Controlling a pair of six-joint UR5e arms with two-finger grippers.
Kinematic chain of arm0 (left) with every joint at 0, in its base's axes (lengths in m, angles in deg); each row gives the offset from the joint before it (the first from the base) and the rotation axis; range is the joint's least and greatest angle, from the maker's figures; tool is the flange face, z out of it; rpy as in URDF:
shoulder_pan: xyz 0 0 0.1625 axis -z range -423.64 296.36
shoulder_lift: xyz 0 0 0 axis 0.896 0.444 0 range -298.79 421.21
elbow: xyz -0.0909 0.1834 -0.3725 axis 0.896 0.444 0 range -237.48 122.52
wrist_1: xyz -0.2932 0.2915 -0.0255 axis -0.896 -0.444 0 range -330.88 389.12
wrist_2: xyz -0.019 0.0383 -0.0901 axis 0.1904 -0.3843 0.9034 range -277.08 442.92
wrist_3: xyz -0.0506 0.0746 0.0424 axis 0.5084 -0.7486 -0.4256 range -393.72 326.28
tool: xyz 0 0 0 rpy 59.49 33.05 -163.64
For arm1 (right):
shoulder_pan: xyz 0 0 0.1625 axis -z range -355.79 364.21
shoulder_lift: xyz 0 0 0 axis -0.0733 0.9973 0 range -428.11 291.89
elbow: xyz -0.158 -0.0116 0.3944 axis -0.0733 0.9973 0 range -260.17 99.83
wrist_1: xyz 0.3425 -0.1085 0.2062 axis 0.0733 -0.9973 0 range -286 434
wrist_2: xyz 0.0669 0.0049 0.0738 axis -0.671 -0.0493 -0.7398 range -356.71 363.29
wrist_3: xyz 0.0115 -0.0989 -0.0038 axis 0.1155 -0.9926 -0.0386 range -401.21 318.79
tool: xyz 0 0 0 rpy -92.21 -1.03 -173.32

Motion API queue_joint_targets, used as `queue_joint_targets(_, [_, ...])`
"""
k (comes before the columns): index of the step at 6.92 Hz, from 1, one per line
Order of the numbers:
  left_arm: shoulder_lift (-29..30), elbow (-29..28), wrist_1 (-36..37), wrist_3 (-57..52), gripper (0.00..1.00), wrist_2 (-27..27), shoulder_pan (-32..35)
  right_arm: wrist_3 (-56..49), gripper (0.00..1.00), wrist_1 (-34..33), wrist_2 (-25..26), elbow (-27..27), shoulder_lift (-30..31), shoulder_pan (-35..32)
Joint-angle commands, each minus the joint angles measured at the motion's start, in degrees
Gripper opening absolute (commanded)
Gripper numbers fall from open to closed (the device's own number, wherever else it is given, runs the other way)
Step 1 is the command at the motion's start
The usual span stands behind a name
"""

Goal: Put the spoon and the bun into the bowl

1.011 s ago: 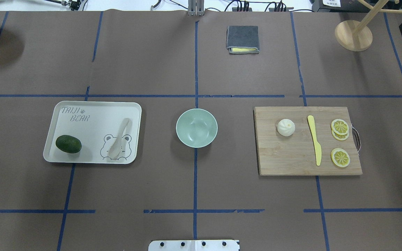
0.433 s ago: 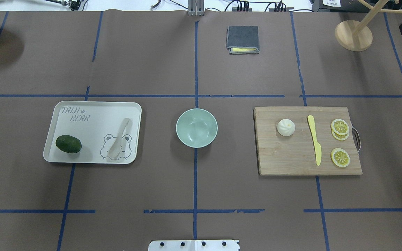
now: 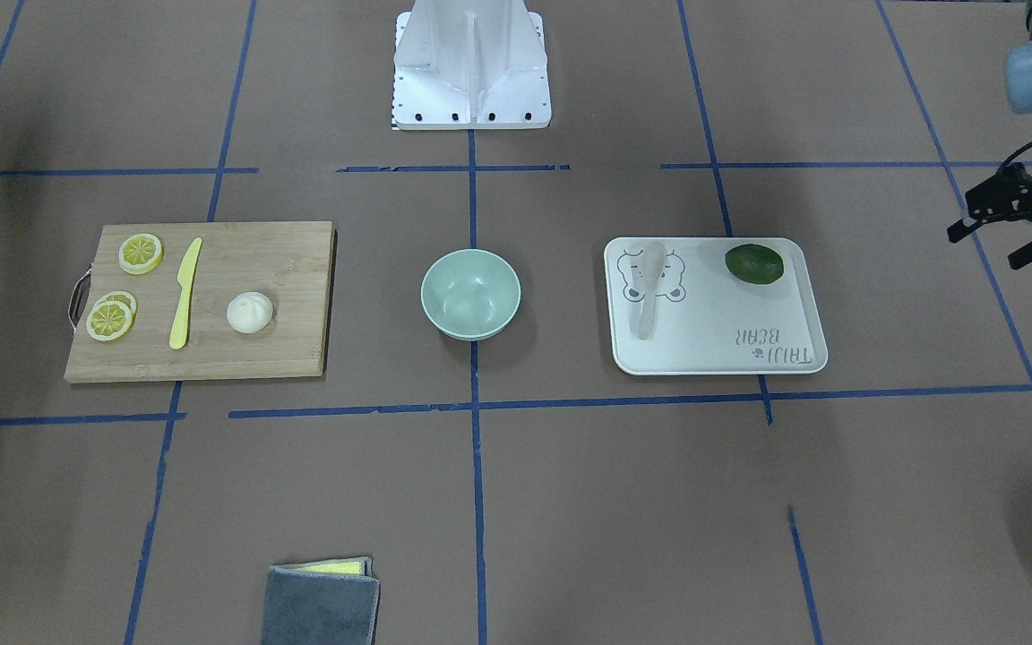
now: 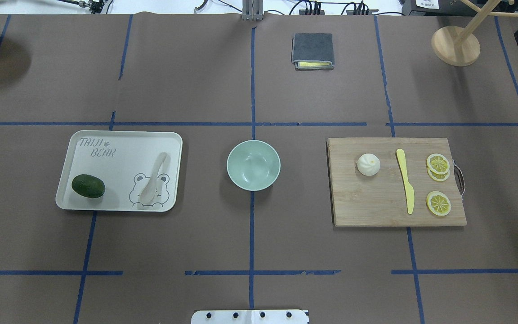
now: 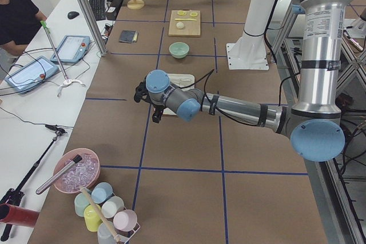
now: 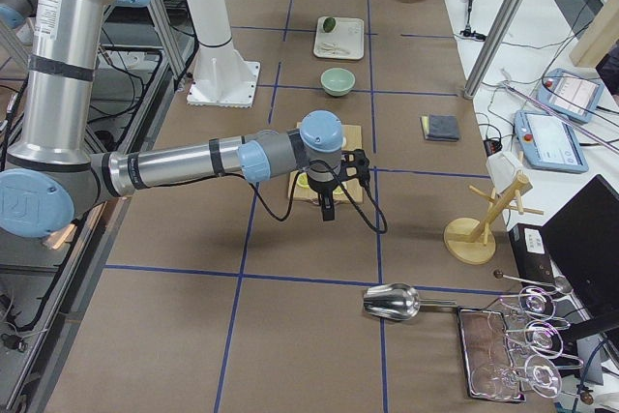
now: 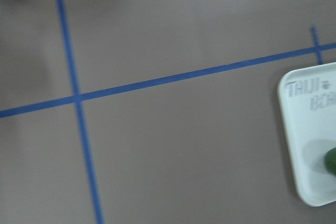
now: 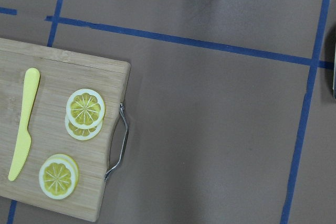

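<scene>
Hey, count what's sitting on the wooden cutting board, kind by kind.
Round yellow lemon slices: 3
Flat yellow plastic knife: 1
Round white pleated steamed bun: 1
Total: 5

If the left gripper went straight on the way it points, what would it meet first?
The left gripper points down: likely bare table cover beside the tray; depth unclear.
</scene>
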Motion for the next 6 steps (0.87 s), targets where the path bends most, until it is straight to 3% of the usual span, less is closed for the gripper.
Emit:
queue_joint_targets(1, [6.66,0.02,-7.86,17.71,1.00,-13.21,-13.59,0.53,1.00,2.00,-0.24,0.12,-0.04,0.70])
queue_joint_targets(3, [14.57,-3.03,-6.56,27.12,1.00,-22.56,-24.86,0.62,1.00,2.18,-0.50,0.12,-0.04,0.88])
queue_joint_targets(4, [19.49,-4.62,-0.89,28.04,0.99,-27.65,-29.09,0.53,1.00,2.18,-0.50,0.21,-0.04,0.88])
queue_joint_targets(6, [20.51,-5.42,2.25,27.53,0.95,-29.98,-32.55,0.70,1.00,2.09,-0.59,0.30,-0.04,0.88])
